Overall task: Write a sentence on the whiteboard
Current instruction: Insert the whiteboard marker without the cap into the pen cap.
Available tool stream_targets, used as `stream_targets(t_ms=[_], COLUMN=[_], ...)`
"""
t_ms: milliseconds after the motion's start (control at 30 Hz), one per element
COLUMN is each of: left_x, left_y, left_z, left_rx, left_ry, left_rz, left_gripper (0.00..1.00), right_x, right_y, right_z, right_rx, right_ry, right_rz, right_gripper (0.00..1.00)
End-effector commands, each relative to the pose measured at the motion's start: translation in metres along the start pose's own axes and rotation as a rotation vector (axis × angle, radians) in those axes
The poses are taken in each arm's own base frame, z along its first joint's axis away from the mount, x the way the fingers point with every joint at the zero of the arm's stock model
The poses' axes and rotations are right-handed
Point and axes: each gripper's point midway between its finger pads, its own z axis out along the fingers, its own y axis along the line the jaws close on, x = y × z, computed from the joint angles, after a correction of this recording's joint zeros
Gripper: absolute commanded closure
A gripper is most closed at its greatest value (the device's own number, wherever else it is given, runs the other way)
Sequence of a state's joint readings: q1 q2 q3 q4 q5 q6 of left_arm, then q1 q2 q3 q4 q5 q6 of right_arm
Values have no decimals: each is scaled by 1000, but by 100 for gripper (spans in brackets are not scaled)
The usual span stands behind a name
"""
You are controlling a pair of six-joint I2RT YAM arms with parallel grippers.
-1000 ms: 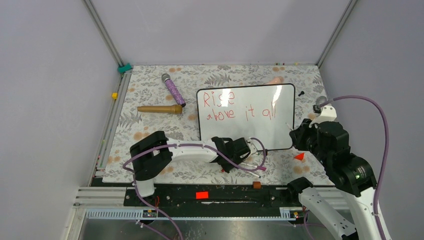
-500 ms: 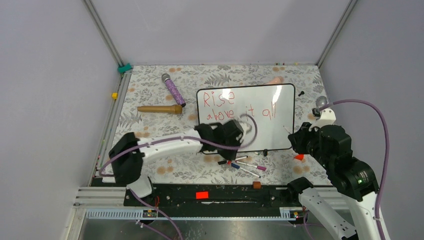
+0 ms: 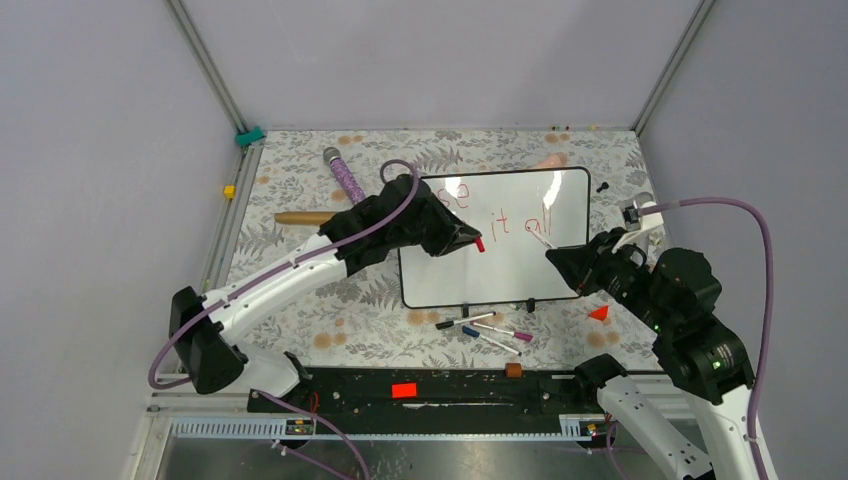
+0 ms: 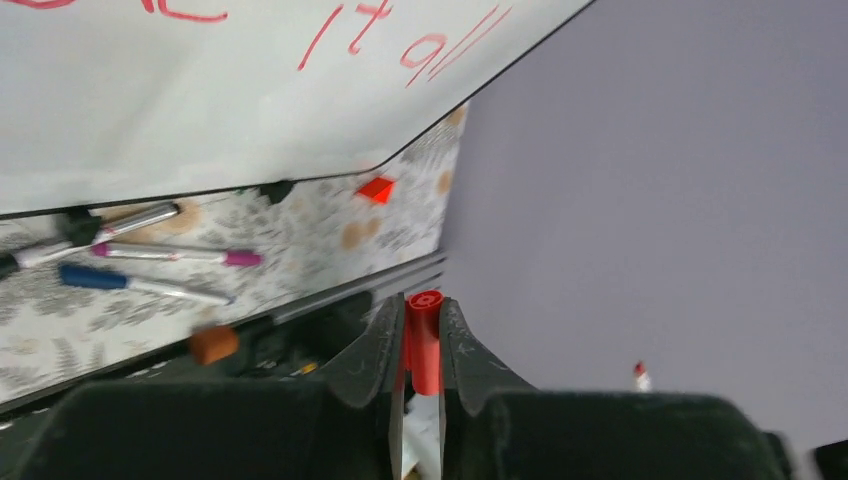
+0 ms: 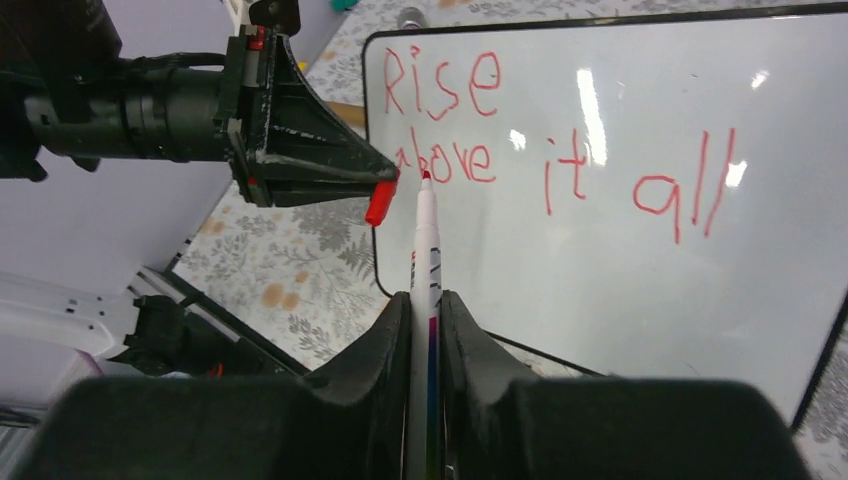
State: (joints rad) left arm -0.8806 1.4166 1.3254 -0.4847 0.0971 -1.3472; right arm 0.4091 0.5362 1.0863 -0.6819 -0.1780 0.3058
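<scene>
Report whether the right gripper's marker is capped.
Uncapped: the marker shows a bare red tip; the left gripper holds the red cap apart.

Lab test cell, grey panel walls (image 3: 430, 60), aluminium framing (image 3: 207, 65)

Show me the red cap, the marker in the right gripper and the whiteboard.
red cap (image 4: 424, 340), left wrist view, on its red side below the rim.
marker (image 5: 425, 250), right wrist view, on its white barrel.
whiteboard (image 3: 505, 272), top view, on the bare white below the writing.
</scene>
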Motion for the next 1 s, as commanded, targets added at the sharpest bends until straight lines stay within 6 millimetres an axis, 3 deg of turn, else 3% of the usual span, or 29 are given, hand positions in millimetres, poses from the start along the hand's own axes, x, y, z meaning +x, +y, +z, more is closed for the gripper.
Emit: stream_targets(t_ms=[0, 167, 967], left_x=[-42, -61, -53], left_y=[-56, -64, -75], left_z=[-36, -47, -33], left_rx=[221, 268, 295], left_ry=[-221, -320, -276], left_rz=[-344, -449, -520], left_gripper=[100, 100, 100], right_x=[-21, -23, -28], right_y=[32, 37, 48], right_z=[8, 16, 46], right_rx=[-160, -191, -253], right_ry=[-71, -73, -38], right_rz=[41, 66, 77], right_gripper=[100, 100, 100])
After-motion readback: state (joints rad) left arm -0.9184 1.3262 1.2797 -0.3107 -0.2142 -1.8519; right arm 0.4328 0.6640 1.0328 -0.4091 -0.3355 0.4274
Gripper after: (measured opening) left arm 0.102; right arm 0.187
